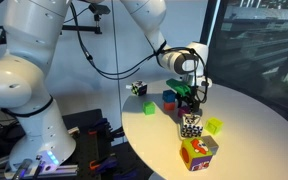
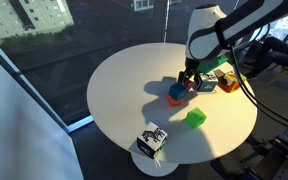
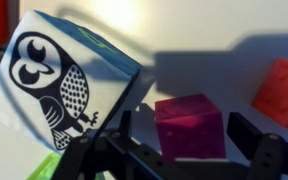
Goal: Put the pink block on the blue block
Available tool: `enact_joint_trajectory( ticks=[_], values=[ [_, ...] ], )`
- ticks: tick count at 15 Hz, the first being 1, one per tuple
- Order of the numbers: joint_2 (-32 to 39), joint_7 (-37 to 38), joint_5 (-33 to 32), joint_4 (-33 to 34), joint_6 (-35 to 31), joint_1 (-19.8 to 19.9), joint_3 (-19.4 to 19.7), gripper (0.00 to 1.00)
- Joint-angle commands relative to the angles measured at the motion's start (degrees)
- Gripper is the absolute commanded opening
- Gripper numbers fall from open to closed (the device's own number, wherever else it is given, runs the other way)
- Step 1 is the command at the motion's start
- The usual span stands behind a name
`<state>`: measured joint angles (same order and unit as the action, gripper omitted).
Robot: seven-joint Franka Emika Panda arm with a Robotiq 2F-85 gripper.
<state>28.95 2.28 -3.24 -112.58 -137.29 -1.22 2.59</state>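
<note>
Owl cube (image 3: 64, 80): we are noting a black owl drawing printed on its white face; it is standing just beside the pink block (image 3: 189, 125).
Pink block: this plain magenta cube is resting on the white surface (image 1: 254, 120). We are seeing it between the fingers (image 3: 256, 138) of the gripper (image 1: 191, 98), with gaps on both sides.
Gripper: its jaws are standing released, grasping nothing.
Blue block (image 1: 147, 108): in an exterior view it is sitting on the orange block, apart from the gripper.

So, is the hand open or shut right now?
Open: in the wrist view the hand straddles the pink block, with a gap showing on both sides of the block.
</note>
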Motion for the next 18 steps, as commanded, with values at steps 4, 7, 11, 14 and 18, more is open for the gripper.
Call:
enact_joint_trajectory(
  ticks=[4,7,11,14,18],
  values=[
    [0.9,0.8,-0.7,2.0,1.6,0.0,0.3,0.4],
    [0.2,2.1,-0.3,2.3,2.6,-0.1,0.5,0.33],
    [-0.8,4.0,-0.3,3.0,3.8,-0.4,0.7,0.33],
    [-1.9,5.4,-0.3,3.5,5.6,-0.6,0.7,0.33],
    [-3.8,7.0,-0.4,4.1,8.7,-0.9,0.7,0.33]
  ],
)
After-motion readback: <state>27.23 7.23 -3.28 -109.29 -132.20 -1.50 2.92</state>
